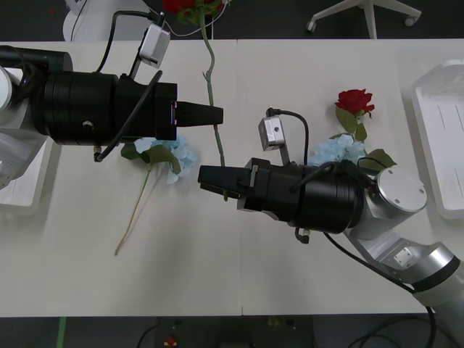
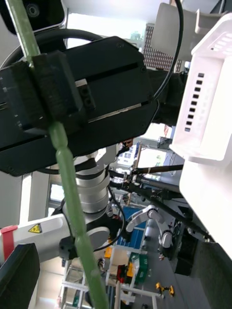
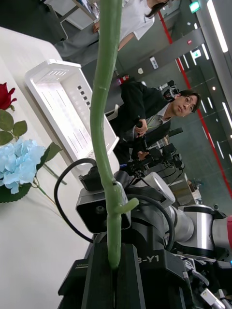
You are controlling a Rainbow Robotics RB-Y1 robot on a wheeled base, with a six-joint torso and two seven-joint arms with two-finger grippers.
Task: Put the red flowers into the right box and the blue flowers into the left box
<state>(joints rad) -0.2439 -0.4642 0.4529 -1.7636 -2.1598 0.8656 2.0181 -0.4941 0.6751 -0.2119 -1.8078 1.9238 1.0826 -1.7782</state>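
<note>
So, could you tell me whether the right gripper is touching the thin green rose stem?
Not touching. The right wrist view shows the green stem passing between the open fingers of the right gripper.

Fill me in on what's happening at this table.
Both arms meet at a red rose's stem: the left gripper is shut on it mid-stem and the right gripper is open around its lower end. Another red rose and two blue flowers lie on the table. The right box holds no flowers.
</note>
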